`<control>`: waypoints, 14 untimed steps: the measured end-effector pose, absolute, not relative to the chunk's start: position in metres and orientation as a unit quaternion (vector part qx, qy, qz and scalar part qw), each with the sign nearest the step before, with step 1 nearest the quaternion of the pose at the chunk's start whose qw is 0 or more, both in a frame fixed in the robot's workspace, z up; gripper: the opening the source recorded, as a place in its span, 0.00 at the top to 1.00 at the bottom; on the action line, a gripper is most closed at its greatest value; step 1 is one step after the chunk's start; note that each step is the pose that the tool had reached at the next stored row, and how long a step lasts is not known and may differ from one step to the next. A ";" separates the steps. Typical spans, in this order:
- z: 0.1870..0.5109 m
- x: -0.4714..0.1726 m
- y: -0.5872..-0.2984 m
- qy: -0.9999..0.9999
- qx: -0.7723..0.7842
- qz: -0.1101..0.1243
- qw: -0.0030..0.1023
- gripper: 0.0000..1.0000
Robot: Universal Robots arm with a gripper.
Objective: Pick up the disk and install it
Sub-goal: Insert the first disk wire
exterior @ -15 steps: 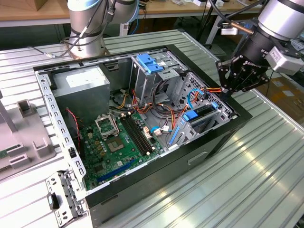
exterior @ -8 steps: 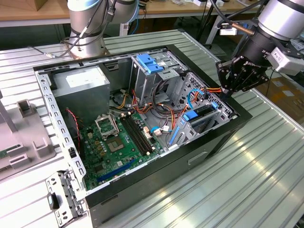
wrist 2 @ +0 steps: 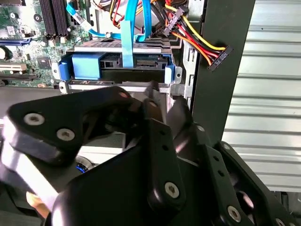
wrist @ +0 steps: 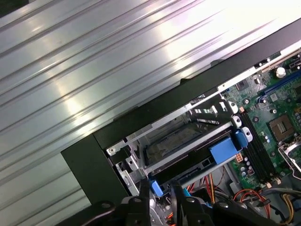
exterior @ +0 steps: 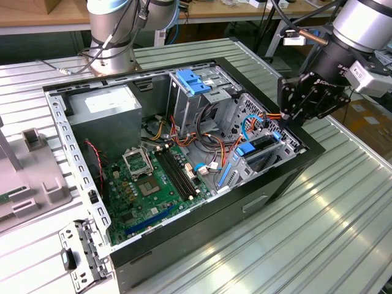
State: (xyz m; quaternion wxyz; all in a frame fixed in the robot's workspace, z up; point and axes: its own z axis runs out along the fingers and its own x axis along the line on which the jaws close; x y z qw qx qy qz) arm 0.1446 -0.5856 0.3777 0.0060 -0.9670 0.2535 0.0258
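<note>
Black linkage fingers (wrist 2: 155,141) of the robot's hand (exterior: 293,105) sit right up against the lens in the second wrist view, and their tips look drawn close together with nothing pinched between them, so I'd call it slightly open and empty. Just past the tips sits the disk (wrist 2: 117,66), a flat silver-grey metal hard drive with blue plastic side rails, lying in its metal bay at the edge of the open black computer case (exterior: 202,229). A light blue flat data cable (wrist 2: 127,33) runs down to its connector edge, and a bundle of red, yellow and black power wires (wrist 2: 197,40) hangs just beside it, ending in a black plug. In the first wrist view the same drive (wrist: 188,160) shows in the bay with its blue rail (wrist: 223,150) facing the green motherboard (wrist: 277,117), and the fingertips (wrist: 176,197) hover just next to it. From the exterior view the hand hangs over the case's corner on the exterior view's right, just above the drive bay (exterior: 260,150). Whole case rests on a ribbed silver aluminium tabletop (exterior: 318,233), with the grey boxy power supply (exterior: 104,113) at the far end inside.
</note>
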 end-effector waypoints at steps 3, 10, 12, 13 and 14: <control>0.378 0.145 -0.586 0.253 -0.967 0.026 0.006 0.58; 0.377 0.145 -0.586 0.259 -0.965 0.026 0.006 0.58; 0.377 0.145 -0.586 0.271 -0.962 0.026 0.006 0.58; 0.376 0.145 -0.586 0.278 -0.960 0.026 0.007 0.58; 0.376 0.145 -0.586 0.288 -0.957 0.026 0.007 0.58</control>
